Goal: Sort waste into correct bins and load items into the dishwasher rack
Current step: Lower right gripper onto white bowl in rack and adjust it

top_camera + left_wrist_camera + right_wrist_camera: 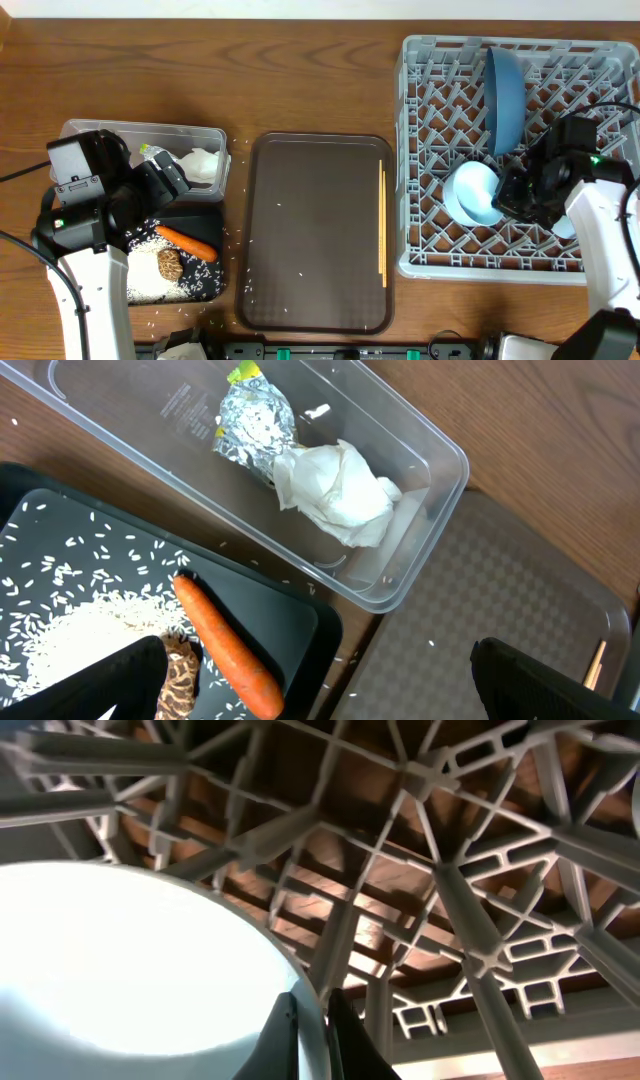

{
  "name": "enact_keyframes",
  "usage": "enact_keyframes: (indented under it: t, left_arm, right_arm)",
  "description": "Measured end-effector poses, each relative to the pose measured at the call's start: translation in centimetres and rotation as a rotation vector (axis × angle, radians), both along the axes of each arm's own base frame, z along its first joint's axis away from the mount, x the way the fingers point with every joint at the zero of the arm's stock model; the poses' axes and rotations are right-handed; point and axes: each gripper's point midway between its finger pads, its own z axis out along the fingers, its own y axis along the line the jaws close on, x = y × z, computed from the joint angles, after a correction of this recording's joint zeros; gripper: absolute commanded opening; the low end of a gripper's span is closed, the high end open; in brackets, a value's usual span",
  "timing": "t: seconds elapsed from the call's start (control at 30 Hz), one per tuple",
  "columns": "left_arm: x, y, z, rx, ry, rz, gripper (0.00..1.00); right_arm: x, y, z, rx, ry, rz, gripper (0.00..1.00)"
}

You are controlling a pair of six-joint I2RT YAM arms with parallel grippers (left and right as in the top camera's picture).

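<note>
Since the left arm [88,250] covers part of the clear rectangular plastic tub [150,128] from overhead, the foil-backed yellow-green wrapper [250,422] and crumpled white paper napkin [335,490] inside it read clearly only on the left wrist view. Shallow black rectangular tray [290,618] is cut off there; small orange carrot [225,645], brown food lump [180,675] and loose white rice grains [70,635] lie in it. Right arm [600,215] hides a corner of the large square grey plastic dishwasher rack [415,150]. Left gripper [315,660]: spread wide, empty, over the tray's edge. Right gripper [312,1035]: clamped on the rim of the white bowl with pale blue inside [470,190], which sits in the rack near the upright large blue plate [505,90]. Bowl blown out white on the right wrist view.
</note>
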Motion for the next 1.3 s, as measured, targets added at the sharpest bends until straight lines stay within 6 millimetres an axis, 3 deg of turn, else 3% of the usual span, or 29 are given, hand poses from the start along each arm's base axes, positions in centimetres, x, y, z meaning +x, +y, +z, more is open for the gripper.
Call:
enact_keyframes:
  t: [0.2, 0.5, 0.8, 0.83, 0.9, 0.97, 1.17, 1.3]
  left_arm:
    - [0.0, 0.0, 0.0, 0.000, 0.000, 0.000, 0.98]
    - [0.0, 0.0, 0.0, 0.000, 0.000, 0.000, 0.98]
    - [0.0, 0.0, 0.0, 0.000, 0.000, 0.000, 0.98]
    - [0.0, 0.0, 0.0, 0.000, 0.000, 0.000, 0.98]
    - [0.0, 0.0, 0.0, 0.000, 0.000, 0.000, 0.98]
    - [0.0, 0.0, 0.0, 0.000, 0.001, 0.000, 0.98]
    - [0.0, 0.0, 0.0, 0.000, 0.001, 0.001, 0.98]
    - [0.0, 0.0, 0.0, 0.000, 0.001, 0.000, 0.98]
  right_arm:
    - [0.4, -0.2, 1.8, -0.025, -0.075, 0.011, 0.01]
    - [-0.2, -1.7, 6.7, -0.151, -0.243, -0.015, 0.01]
    - [-0.1, -2.7, 6.9, -0.209, -0.249, -0.028, 0.01]
    - [-0.1, -2.6, 6.9, -0.202, -0.247, -0.016, 0.13]
    - [-0.6, -2.2, 6.7, -0.184, -0.229, -0.002, 0.48]
    - [-1.4, -1.7, 6.2, -0.165, -0.191, 0.021, 0.61]
    - [-2.7, -0.9, 4.1, -0.109, -0.076, 0.018, 0.66]
    - [-3.2, -0.5, 2.3, -0.071, -0.008, 0.002, 0.58]
